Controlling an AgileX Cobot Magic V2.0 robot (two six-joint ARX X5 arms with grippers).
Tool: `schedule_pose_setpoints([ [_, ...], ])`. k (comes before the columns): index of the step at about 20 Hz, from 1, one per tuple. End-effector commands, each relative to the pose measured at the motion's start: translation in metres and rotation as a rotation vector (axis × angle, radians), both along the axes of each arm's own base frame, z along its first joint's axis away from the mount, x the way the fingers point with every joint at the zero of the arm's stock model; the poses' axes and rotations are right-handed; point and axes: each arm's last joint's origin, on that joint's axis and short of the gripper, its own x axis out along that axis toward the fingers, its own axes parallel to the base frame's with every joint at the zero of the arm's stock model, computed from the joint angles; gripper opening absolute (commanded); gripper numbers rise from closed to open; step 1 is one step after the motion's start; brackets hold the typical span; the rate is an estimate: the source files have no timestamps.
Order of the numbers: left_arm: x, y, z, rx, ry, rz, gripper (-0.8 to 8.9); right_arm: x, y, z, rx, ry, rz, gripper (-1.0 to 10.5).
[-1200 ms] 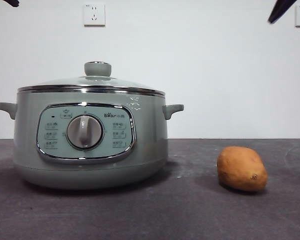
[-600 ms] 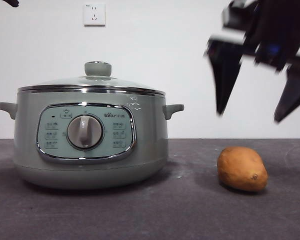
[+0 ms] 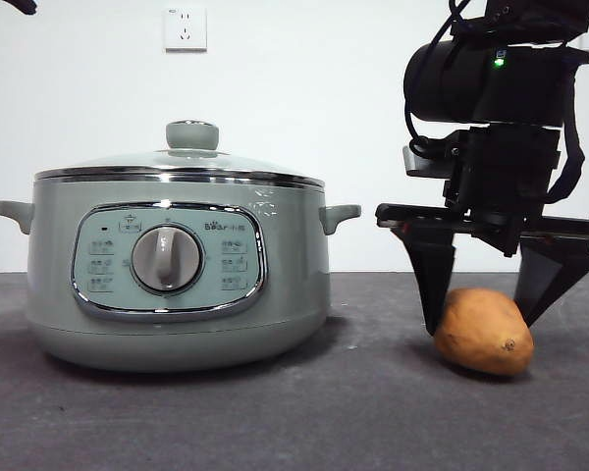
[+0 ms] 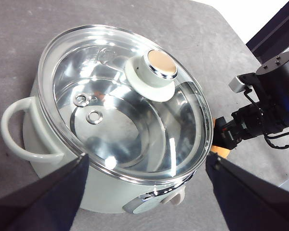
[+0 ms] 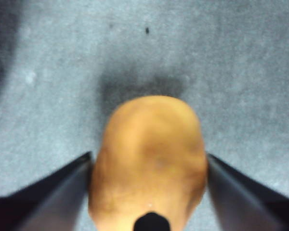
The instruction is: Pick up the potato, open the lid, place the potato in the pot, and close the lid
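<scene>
- Potato: on the table, near front, well apart from the pot.
- Right gripper: jaws spread, straddling the potato; the pick-up step, apparently. Next: close squarely, lift.
- Pot: lid seated.
- Left gripper: jaws apart, above the lid, holding nothing.

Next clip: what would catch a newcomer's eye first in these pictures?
The right gripper, big and dark, hangs low over the dark table with its open jaws on either side of the potato, which lies on the table. Beside it stands the large sage-green pot, its glass lid on and showing a shiny, empty inside. The left gripper hovers open above the pot.
</scene>
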Motion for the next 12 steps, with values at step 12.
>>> schedule_pose_setpoints([
  [12,0.01,-0.005,0.02,0.015,-0.12,0.032,4.09,-0.029,-0.016,0.052,0.027,-0.071,0.014,0.3],
])
